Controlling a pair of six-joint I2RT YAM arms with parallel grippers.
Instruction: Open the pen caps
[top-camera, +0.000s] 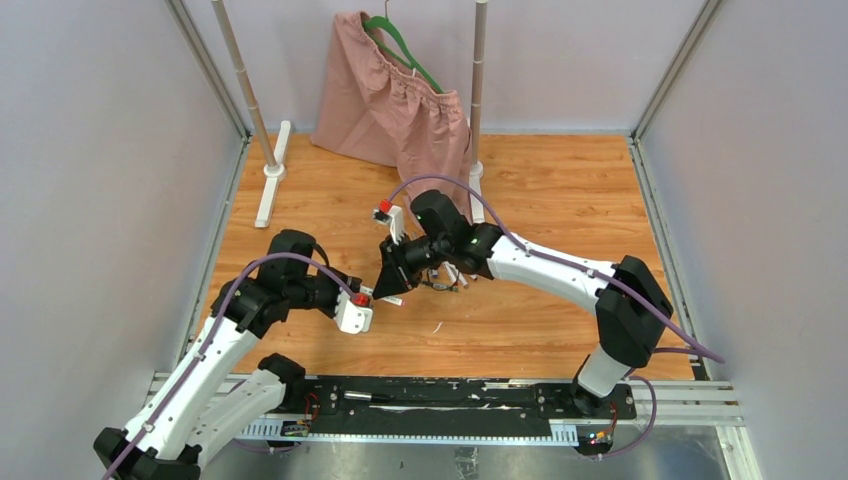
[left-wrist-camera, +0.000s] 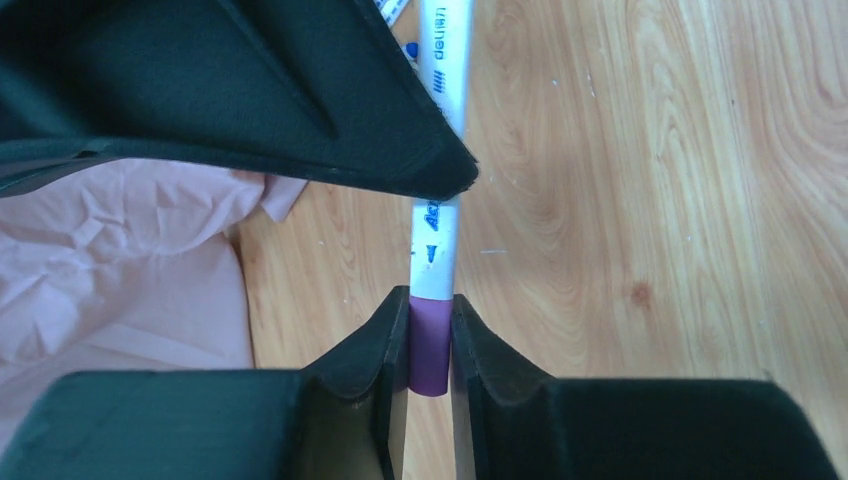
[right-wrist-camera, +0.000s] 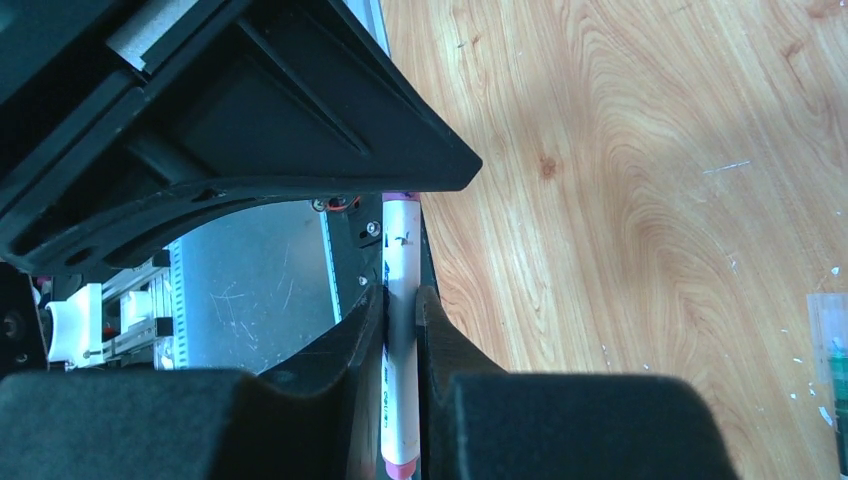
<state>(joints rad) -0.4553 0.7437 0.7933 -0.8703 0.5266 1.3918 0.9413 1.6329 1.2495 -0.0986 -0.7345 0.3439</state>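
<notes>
From the top camera I have the left claw (top-camera: 367, 300) and the right claw (top-camera: 388, 282) tip to tip over the wooden table (top-camera: 560, 200), too close together for me to read either grip. A small heap of other pens (top-camera: 447, 280) lies just behind the right claw. I cannot tell whether those are capped.

On the left wrist camera, my left claw is clamped on the purple cap (left-wrist-camera: 430, 350), one finger on each side. The white barrel (left-wrist-camera: 437, 255) runs straight out ahead of the fingertips and passes under the right claw's finger. The cap sits flush on the barrel.

On the right wrist camera, the right claw is clamped on that barrel near its back end, with the cap a purple sliver well past its tips.

I judge both holds set and the pull not yet made. This cap has to come off first, then any capped pens in the heap.
</notes>
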